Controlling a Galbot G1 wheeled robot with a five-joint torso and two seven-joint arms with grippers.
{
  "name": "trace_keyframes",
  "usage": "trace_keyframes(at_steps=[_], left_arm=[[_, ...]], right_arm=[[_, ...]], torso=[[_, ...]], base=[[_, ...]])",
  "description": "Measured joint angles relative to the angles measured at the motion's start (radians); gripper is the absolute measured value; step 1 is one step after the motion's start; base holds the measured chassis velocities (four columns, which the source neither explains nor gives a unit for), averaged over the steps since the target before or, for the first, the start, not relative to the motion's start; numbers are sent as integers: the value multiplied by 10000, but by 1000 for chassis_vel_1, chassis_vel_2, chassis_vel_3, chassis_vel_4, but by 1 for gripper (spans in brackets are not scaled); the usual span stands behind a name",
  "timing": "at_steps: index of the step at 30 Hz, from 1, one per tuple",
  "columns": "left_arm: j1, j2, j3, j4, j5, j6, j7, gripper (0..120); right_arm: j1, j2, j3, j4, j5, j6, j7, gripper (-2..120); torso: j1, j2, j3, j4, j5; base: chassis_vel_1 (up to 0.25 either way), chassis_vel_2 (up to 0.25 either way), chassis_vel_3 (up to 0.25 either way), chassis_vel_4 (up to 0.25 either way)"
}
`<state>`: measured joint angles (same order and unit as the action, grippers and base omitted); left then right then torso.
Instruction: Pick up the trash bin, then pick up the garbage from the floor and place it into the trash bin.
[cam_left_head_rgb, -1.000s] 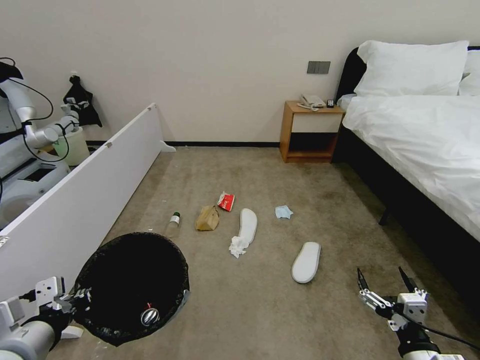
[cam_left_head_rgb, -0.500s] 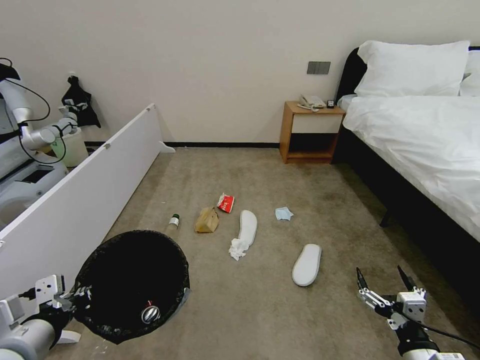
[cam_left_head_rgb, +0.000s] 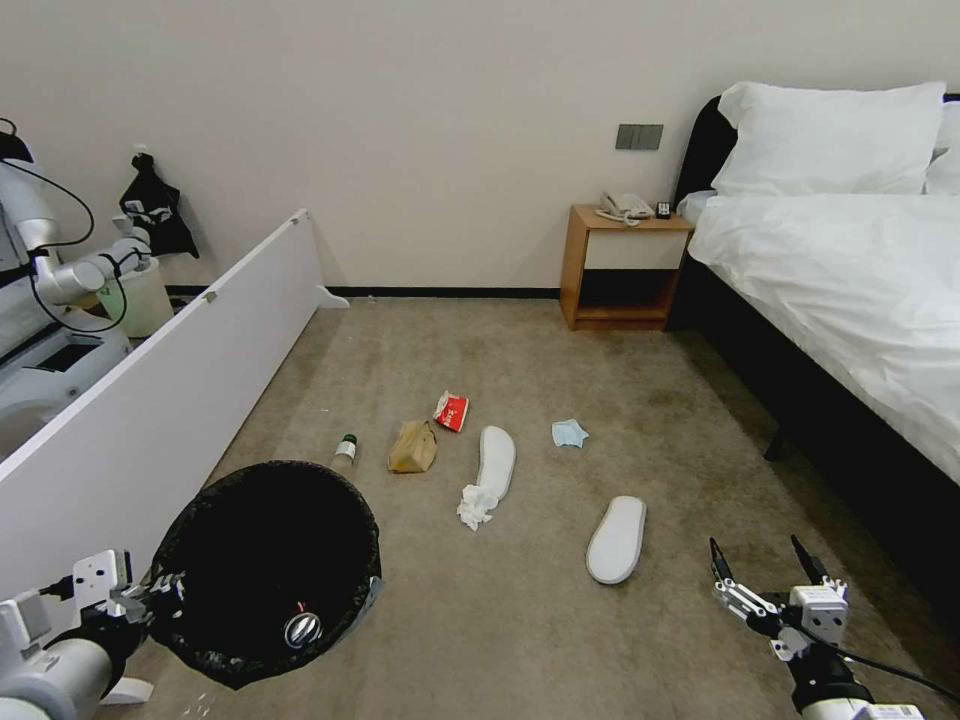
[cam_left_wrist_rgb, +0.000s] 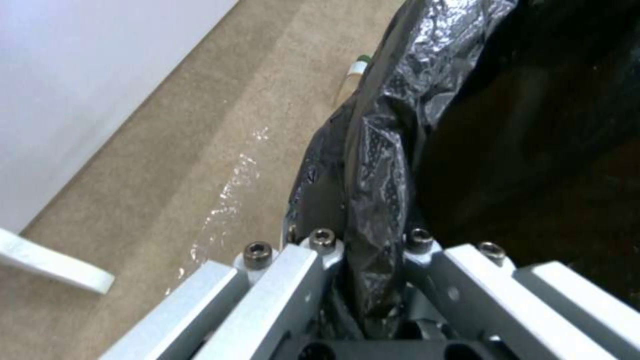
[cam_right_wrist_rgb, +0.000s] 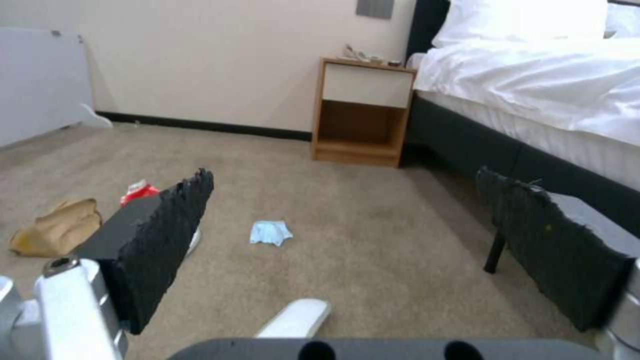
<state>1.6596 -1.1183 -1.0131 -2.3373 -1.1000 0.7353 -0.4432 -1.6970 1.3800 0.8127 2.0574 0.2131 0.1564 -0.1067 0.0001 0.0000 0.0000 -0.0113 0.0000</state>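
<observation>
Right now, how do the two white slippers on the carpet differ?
The far white slipper lies by the brown paper bag, its near end touching a crumpled white tissue; the near white slipper lies alone, closer to the open right gripper. Both lie flat on the carpet.

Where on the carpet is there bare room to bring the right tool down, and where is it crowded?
Bare carpet lies around the open right tool, between the near slipper and the bed, and toward the nightstand. Litter crowds mid-floor: bottle, paper bag, red packet, far slipper touching tissue, mask. The left tool grips the trash bin.
</observation>
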Motion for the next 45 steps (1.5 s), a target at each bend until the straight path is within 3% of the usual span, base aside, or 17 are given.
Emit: trace_keyframes(at_steps=[45], left_arm=[[-54,34,38,14,-29,2,-8,3]], right_arm=[[22,-81,20,-36,210,-25,-151,100]], torso=[[1,0,0,0,0]], base=[[-98,94,97,-95]])
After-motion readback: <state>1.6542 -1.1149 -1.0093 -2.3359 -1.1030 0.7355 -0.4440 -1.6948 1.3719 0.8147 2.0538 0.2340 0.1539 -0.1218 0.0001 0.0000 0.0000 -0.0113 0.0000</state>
